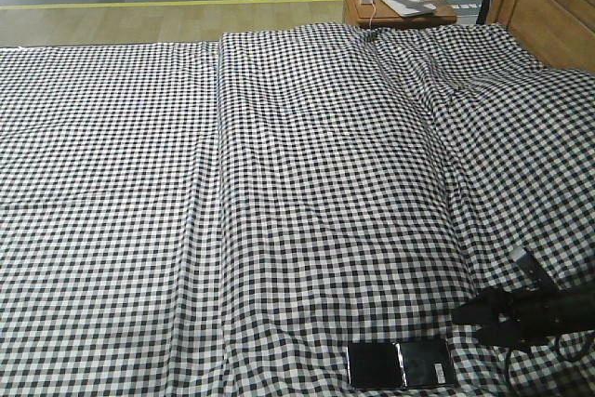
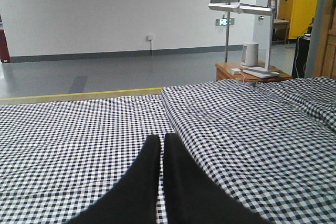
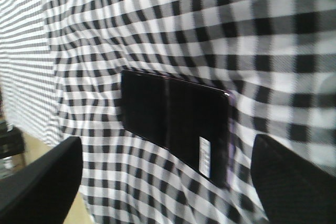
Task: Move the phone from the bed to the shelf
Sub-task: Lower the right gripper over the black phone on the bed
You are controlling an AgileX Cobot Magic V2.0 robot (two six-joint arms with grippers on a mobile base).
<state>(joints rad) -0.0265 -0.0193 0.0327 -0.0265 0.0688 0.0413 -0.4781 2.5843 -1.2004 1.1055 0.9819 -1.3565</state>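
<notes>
The phone [image 1: 402, 364] lies flat and unfolded on the bed [image 1: 279, 183] near its front edge, black and glossy with a crease across the middle. In the right wrist view the phone [image 3: 176, 121] shows a small white sticker and lies just ahead of the jaws. My right gripper [image 1: 469, 321] hovers just right of the phone, open, its two fingers spread wide with nothing between them. My left gripper [image 2: 161, 140] is shut and empty, low over the checked cover [image 2: 105, 145]. The shelf is out of view.
A small orange-brown nightstand [image 1: 395, 6] with a white lamp base and a charger stands at the far end of the bed. The brown wooden headboard [image 1: 548, 6] runs along the right. Grey floor with a yellow line [image 1: 167, 4] lies beyond.
</notes>
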